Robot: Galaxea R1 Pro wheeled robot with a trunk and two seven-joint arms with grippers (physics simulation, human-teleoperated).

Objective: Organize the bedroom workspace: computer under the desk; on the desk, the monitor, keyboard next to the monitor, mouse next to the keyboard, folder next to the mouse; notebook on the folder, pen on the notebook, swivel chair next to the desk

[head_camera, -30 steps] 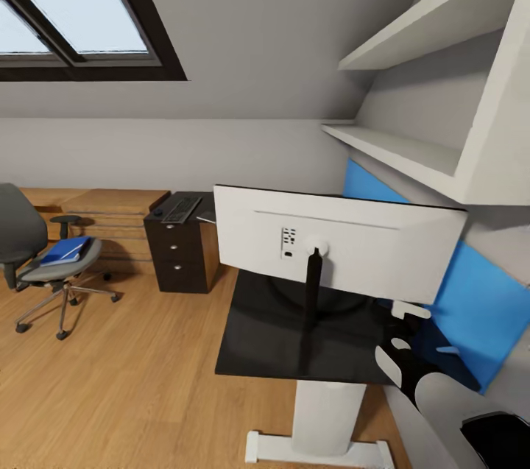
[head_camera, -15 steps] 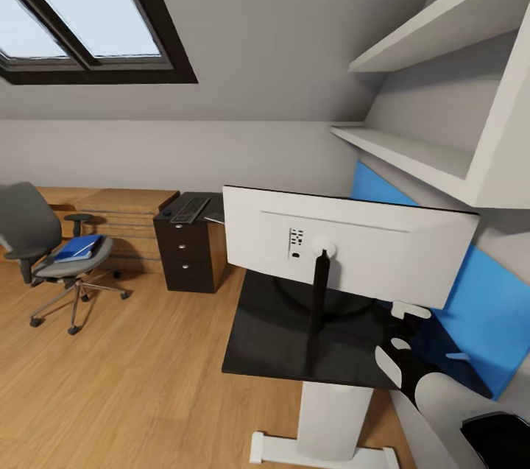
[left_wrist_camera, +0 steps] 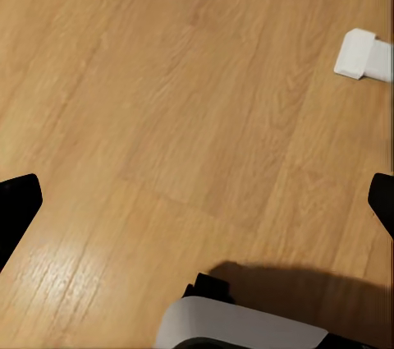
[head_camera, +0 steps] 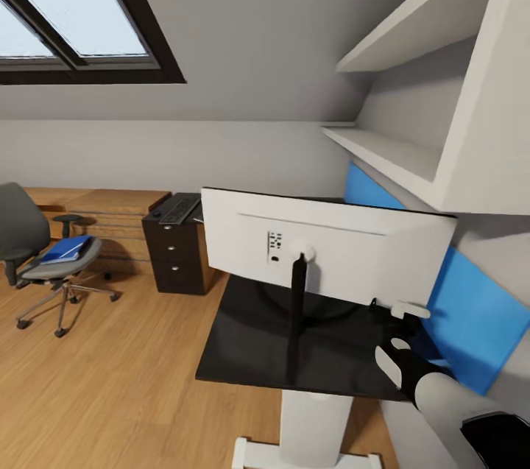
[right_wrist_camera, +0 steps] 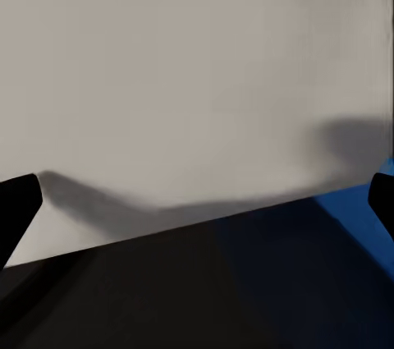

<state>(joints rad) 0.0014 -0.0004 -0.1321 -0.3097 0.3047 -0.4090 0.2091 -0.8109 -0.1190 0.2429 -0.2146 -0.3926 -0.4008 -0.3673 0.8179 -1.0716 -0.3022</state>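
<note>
- The monitor is standing on the near end of the black desk, showing its pale back, with the thin black stand running down to the desktop.
- The right gripper is hovering in front of the monitor's lower right corner; in the right wrist view its dark fingers are sitting far apart at the frame edges, so the claw is gaping wide, holding nothing, facing the pale monitor back over the black desktop.
- The left gripper is also spread wide and empty, its fingertips pointing down at the wood floor.
- At the far end of the desk, the keyboard is lying on top of the drawer unit, with the small dark mouse just left of it.
- Far left, the swivel chair is standing well apart from the desk, with the blue folder lying on its seat.
- A blue wall panel is showing behind the monitor, and white shelves are hanging above it on the right.
</note>
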